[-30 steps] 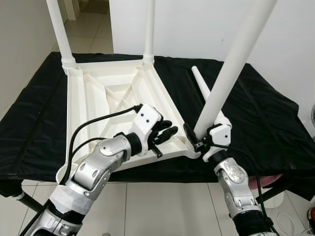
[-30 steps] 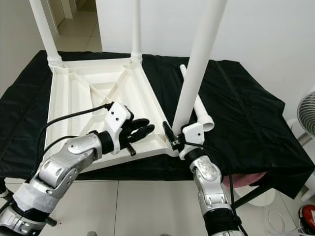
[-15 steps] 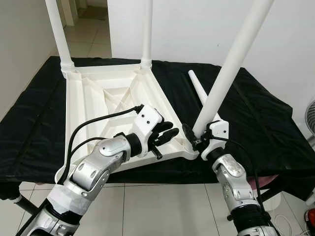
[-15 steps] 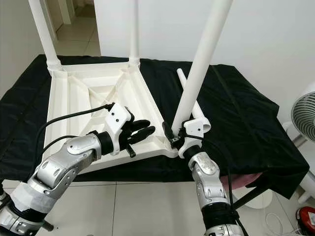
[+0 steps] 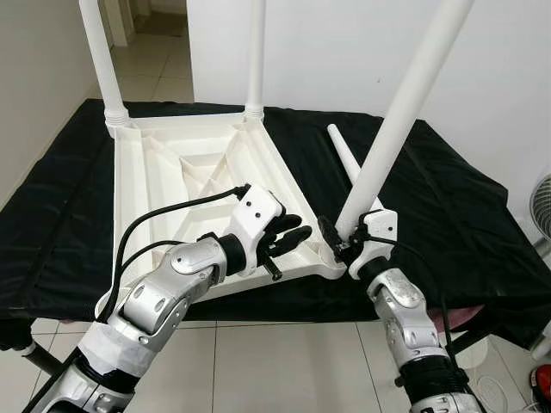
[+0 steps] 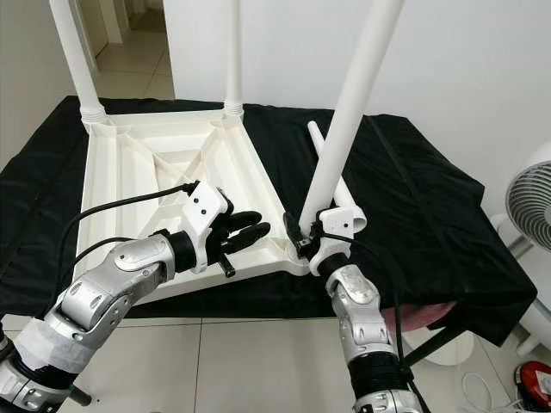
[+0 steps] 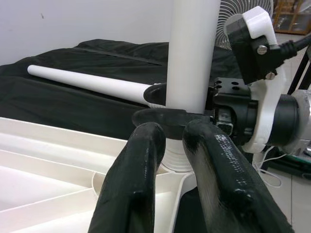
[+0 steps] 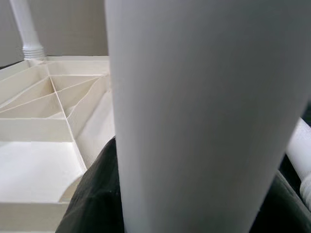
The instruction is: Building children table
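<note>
A black-draped work table (image 5: 482, 224) carries the upturned white plastic tabletop (image 5: 185, 185), ribbed underside showing, which covers the cloth from about 9 o'clock to the middle. Two legs (image 5: 99, 56) stand screwed into its far corners at 11 and 12 o'clock. A third leg (image 5: 405, 112) leans up toward 1 o'clock, its foot at the tabletop's near right corner socket (image 5: 331, 262). Since a second ago that leg has tipped slightly more upright and its foot has settled closer to the socket.

A fourth, loose leg (image 5: 349, 163) lies on bare cloth just behind, with open black cloth beyond it out to 3 o'clock.

The right gripper (image 5: 338, 245) is clamped around the third leg's base. The left gripper (image 5: 288, 241) hovers above the tabletop's near rim at 6 o'clock, its fingers (image 7: 141, 179) narrowly parted and holding nothing, tips just short of the socket.
</note>
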Motion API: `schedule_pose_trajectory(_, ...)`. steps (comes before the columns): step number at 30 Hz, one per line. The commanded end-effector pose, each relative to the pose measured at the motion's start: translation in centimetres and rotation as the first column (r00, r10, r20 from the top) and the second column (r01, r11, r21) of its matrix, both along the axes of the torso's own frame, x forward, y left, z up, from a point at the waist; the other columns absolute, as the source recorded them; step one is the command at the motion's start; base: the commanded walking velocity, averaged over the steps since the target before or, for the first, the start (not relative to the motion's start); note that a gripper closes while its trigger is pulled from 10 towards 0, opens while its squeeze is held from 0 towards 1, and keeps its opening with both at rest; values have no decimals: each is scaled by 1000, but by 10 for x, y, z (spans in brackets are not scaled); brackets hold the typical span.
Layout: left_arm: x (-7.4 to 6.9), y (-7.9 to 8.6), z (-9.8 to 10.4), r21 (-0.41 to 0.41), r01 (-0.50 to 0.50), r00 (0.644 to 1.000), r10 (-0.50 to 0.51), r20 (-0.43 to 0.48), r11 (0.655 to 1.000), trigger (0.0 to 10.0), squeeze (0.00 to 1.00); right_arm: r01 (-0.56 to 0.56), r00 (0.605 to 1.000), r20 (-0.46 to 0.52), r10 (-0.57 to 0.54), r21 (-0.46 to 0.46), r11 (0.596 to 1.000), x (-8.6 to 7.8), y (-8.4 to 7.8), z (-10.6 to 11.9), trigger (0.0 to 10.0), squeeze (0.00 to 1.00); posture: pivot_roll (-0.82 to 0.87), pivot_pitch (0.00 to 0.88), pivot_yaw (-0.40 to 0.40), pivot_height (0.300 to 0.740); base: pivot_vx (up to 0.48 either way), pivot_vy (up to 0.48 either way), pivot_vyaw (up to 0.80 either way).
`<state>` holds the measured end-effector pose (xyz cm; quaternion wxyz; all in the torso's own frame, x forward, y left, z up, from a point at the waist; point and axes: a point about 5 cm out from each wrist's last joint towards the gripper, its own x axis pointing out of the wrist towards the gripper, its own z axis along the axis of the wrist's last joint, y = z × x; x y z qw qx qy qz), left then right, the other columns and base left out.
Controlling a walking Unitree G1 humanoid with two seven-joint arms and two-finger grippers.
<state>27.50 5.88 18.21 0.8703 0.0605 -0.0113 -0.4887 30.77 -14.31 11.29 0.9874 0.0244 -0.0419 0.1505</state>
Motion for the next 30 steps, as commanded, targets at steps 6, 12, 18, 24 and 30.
schedule_pose_trajectory(6, -12, -7, 3, 24, 215, 977, -215, 1, 976, 10000, 0, 175, 974, -154, -167, 34, 984, -4, -1, -23, 10000, 0, -38, 0, -52, 740, 0, 0, 0)
schedule_pose_trajectory(12, -11, -8, 4, 24, 216, 976, -216, 4, 976, 10000, 0, 340, 930, -161, -330, 41, 940, -3, 10, -13, 10000, 0, -35, 0, -53, 740, 0, 0, 0)
schedule_pose_trajectory(18, -11, -8, 4, 26, 218, 976, -218, 6, 976, 10000, 0, 456, 872, -171, -460, -65, 888, -1, 7, -8, 10000, 0, -33, 0, -54, 740, 0, 0, 0)
schedule_pose_trajectory(24, -9, -9, 6, 27, 219, 976, -219, 14, 975, 10000, 0, 597, 783, -192, -592, -38, 802, -1, -8, -5, 10000, 0, -39, 0, -55, 740, 0, 0, 0)
schedule_pose_trajectory(30, -9, -10, 7, 26, 221, 975, -222, 15, 975, 10000, 0, 596, 782, -181, -597, -62, 800, 0, -4, -3, 10000, 0, -39, 0, -55, 740, 0, 0, 0)
